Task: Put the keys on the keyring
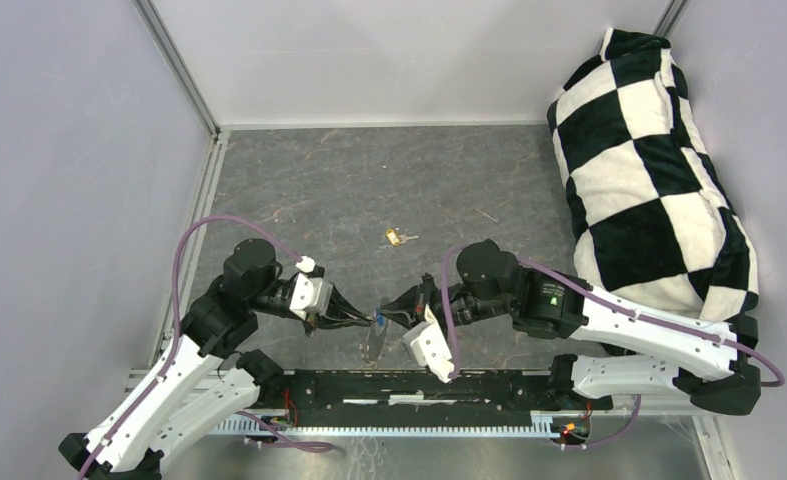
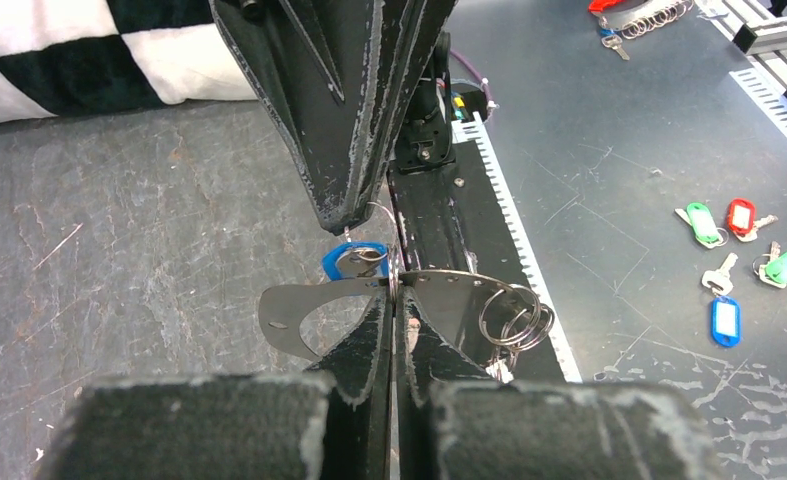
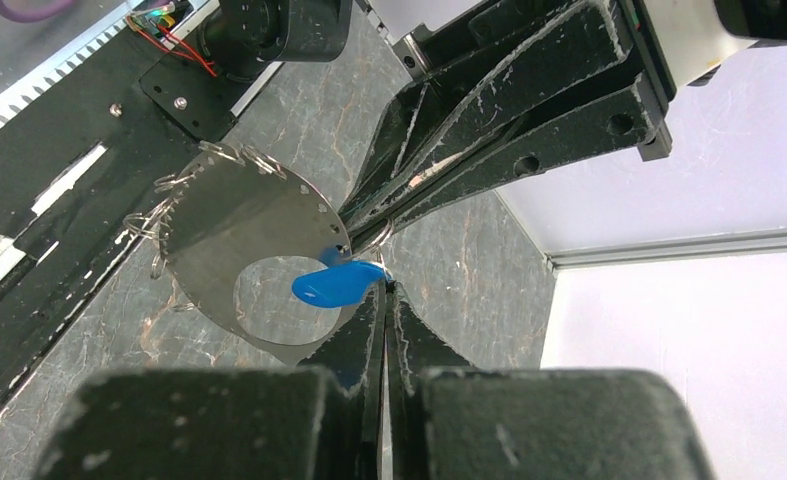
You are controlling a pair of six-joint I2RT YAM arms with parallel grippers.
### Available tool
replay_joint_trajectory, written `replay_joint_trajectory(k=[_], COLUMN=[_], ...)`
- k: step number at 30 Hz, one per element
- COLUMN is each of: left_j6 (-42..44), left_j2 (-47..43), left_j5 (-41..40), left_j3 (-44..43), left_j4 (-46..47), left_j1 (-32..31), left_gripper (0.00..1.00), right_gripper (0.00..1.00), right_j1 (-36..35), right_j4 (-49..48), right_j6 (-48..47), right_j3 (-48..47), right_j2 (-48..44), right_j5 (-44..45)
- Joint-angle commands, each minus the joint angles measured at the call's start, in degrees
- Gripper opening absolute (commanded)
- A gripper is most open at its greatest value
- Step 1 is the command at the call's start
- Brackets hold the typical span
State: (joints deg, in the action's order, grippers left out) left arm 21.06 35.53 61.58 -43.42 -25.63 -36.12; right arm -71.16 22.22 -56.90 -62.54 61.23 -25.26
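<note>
Left claw (image 2: 394, 300) clenching on edge of keyring (image 3: 239, 215), holding it between arms, near bases. Right claw (image 3: 384, 298) clamping blue key (image 3: 334, 283), apparently by its end, touching band's edge. Gold key (image 1: 396, 237) lying on counter (image 1: 319, 180), well apart. Band looking thin, springy, slick. Keys looking light, prone to twisting. Judging flat pinch across key head safest, band gripped near rim holes.

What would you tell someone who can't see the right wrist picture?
Two black grippers meet tip to tip: the right gripper, from below, pinches a small blue-headed key, and the left gripper clamps a flat grey curved metal keyring.
</note>
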Motion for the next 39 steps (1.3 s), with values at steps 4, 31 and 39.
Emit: replay_joint_trajectory(k=[4,31,39], left_j6=[-2.7,-2.7,-3.1], left_j2=[0.4,0.2,0.7], left_j5=[-1.4,-1.7,-2.3], left_j3=[-0.4,-0.5,-0.5], left_j4=[1.8,1.6,2.0], left_j1=[-0.1,-0.1,-0.1], left_gripper=[0.02,0.02,0.02], right_gripper=[0.01,0.0,0.01], right_j1=[-1.2,-1.5,-1.9], right_j4=[0.1,0.5,0.1], right_j6=[-1.1,-1.1,-1.1], right_j3=[-1.4,0.2,-0.4], right_j2=[-1.3,-1.7,-1.4], right_j5=[0.5,4.3,3.9])
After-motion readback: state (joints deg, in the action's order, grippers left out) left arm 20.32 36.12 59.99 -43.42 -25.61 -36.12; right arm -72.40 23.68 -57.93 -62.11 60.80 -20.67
